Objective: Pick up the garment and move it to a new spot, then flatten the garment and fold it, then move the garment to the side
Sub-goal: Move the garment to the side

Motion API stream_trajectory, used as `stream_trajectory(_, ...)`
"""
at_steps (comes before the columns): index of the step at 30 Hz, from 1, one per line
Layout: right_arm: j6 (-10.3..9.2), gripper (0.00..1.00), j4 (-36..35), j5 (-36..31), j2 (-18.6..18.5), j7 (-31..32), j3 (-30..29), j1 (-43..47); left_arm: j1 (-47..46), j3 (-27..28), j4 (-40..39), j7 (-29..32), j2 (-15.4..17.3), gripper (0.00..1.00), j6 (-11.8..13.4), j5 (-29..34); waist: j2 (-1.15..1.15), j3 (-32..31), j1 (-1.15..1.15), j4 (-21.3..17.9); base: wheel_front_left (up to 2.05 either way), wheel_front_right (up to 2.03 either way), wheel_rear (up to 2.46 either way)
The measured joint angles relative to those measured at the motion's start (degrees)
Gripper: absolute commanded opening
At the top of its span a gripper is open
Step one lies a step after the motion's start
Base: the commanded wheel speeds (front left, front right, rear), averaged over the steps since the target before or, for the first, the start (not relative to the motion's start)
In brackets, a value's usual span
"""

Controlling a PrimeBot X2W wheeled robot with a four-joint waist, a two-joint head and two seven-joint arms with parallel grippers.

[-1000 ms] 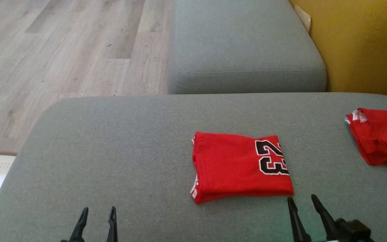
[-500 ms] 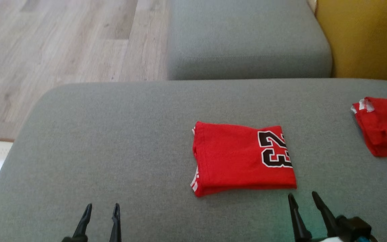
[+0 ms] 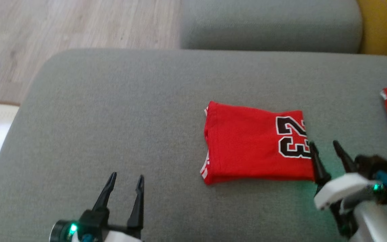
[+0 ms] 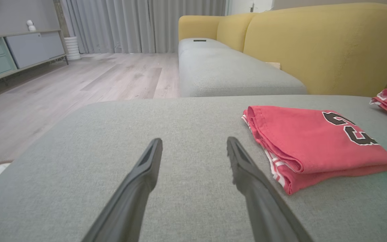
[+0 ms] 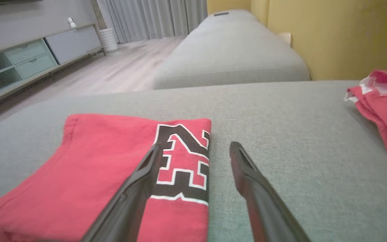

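Overhead, left gripper (image 3: 126,175) and right gripper (image 3: 323,143), fingers apart, empty, garment (image 3: 247,141) between; from left wrist, curtains (image 4: 139,23) beyond.

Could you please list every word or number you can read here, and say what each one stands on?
"23": black numerals outlined in white, on the folded red jersey, by its right edge.
Dark tag on the far grey seat cushion: too small to read.
Nothing else is legible.
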Motion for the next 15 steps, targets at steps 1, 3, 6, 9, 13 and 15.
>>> stream_trajectory(1,0.0,1.0,1.5,1.0,-0.5,1.4,-0.3,-1.6,-0.7,-0.5,0.0,0.0,0.0,1.0,0.0,0.0,0.0,0.7,0.0,0.3,0.0,0.0,0.0)
stream_trajectory(3,0.0,1.0,4.1,3.2,-1.4,4.1,-0.5,-4.6,-2.3,-1.4,0.1,0.0,0.0,1.0,-0.1,-0.1,0.0,2.0,0.01,0.9,0.0,0.0,0.0)
stream_trajectory(6,0.0,1.0,7.3,7.2,-1.8,8.5,-0.2,-8.0,-3.7,-1.6,0.5,0.0,-0.1,1.0,0.0,-0.1,0.0,3.4,0.01,1.7,0.0,0.0,0.0)
stream_trajectory(9,0.0,1.0,8.9,9.5,-1.9,11.4,1.0,-9.4,-3.8,-1.7,0.7,0.0,-0.1,1.0,0.0,-0.1,0.0,4.2,0.01,2.1,0.0,0.0,0.0)
stream_trajectory(13,0.0,1.0,12.0,12.3,-3.7,16.1,2.8,-11.0,-3.9,-2.5,1.1,0.0,-0.1,1.0,0.0,-0.2,0.0,5.2,0.01,2.5,0.0,0.0,0.0)
stream_trajectory(15,0.0,1.0,13.0,13.1,-4.6,17.3,3.3,-11.5,-4.2,-3.0,1.3,0.0,-0.1,1.0,0.1,-0.2,0.0,5.7,0.01,2.5,0.0,0.0,0.0)
